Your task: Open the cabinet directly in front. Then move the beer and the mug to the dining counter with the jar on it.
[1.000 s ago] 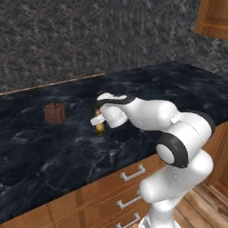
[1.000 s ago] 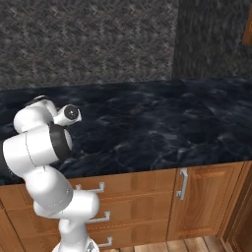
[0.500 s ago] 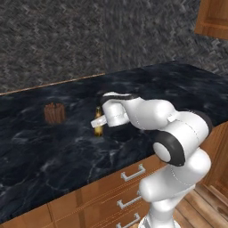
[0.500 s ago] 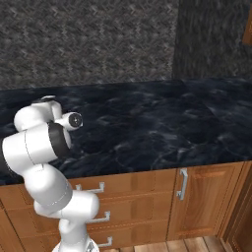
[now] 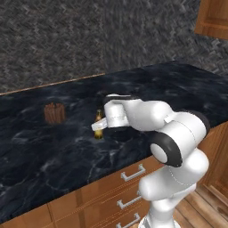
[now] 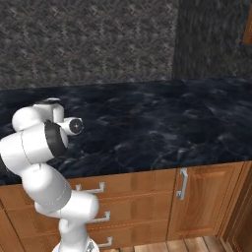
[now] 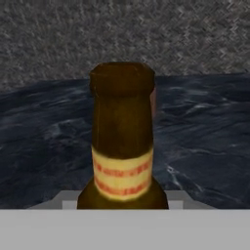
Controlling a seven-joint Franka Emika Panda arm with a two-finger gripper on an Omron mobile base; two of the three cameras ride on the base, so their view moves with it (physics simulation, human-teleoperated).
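Nearest the base, the dining counter point(image 5: 53, 156) shows its brown drawer fronts with silver handles under a black, white-veined marble top; in the right base view the same counter point(image 6: 147, 128) runs across the picture with a door and drawers below.

The white arm bends over the front edge of that top, and its gripper point(image 5: 99, 127) reaches out level above the marble, partway back from the front edge. The beer point(image 5: 98, 125) stands upright at the gripper's tip, its brown neck rising above the hand and its base low against the marble; whether the base rests on the top cannot be told. In the hand view the beer point(image 7: 122, 141) stands right before the camera, neck and pale yellow label upright and centred, with the black top spreading behind it. The jaws are closed on the beer at its shoulder, though the fingertips themselves are hidden behind the bottle.

Farther along the counter, to the left of the beer and well apart from it, the jar point(image 5: 54, 113) sits on the marble, squat, brown and ribbed.

Behind the counter a grey speckled wall rises.
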